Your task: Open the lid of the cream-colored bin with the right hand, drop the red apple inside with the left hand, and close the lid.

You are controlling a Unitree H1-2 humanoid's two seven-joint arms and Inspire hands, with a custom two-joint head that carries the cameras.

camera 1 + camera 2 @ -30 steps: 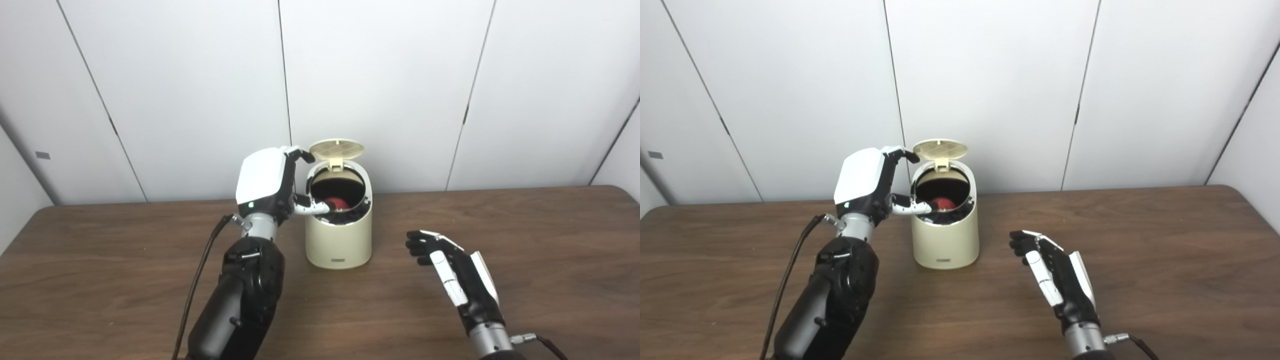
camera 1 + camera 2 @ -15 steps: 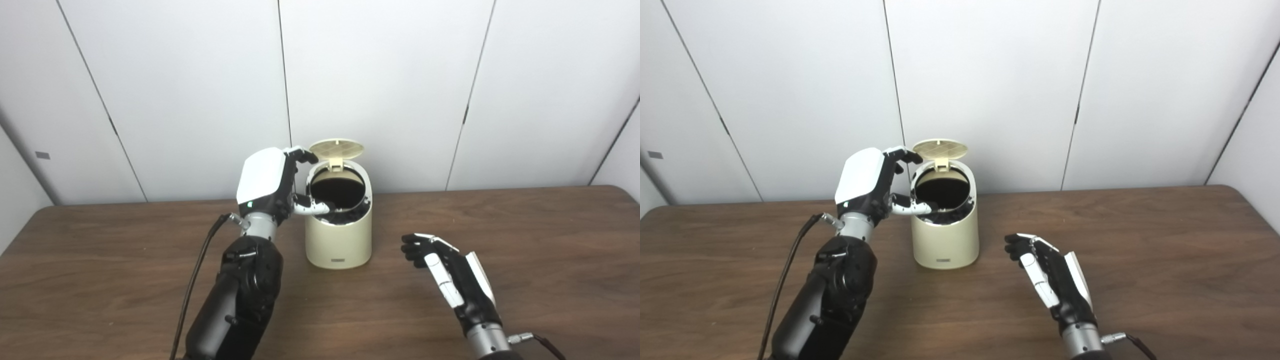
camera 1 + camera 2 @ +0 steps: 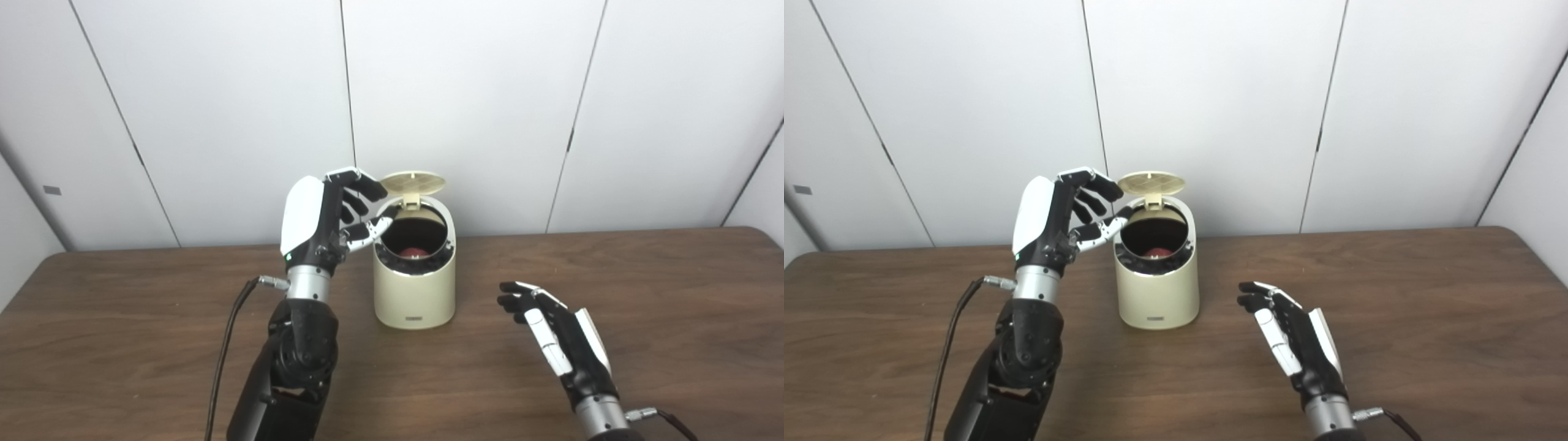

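One apple (image 3: 414, 252) inside bin (image 3: 415, 294) (lid up) | left robot hand (image 3: 331, 217) beside rim, fingers spread, empty

We see an evenly and brightly lit scene, the light soft and seemingly from above. The white wall panels (image 3: 465, 104) fill the upper frame without blown-out patches, darkening slightly toward the far left and right corners. The wooden surface (image 3: 643, 288) carries a mild sheen and only faint, diffuse shadows, the clearest one at the base of the bin (image 3: 414, 288). The bin's interior is deep in shadow. The white shell of the left hand (image 3: 318, 220) shows slight glare. Focus is fair throughout, with a little softness and compression noise on fine detail.
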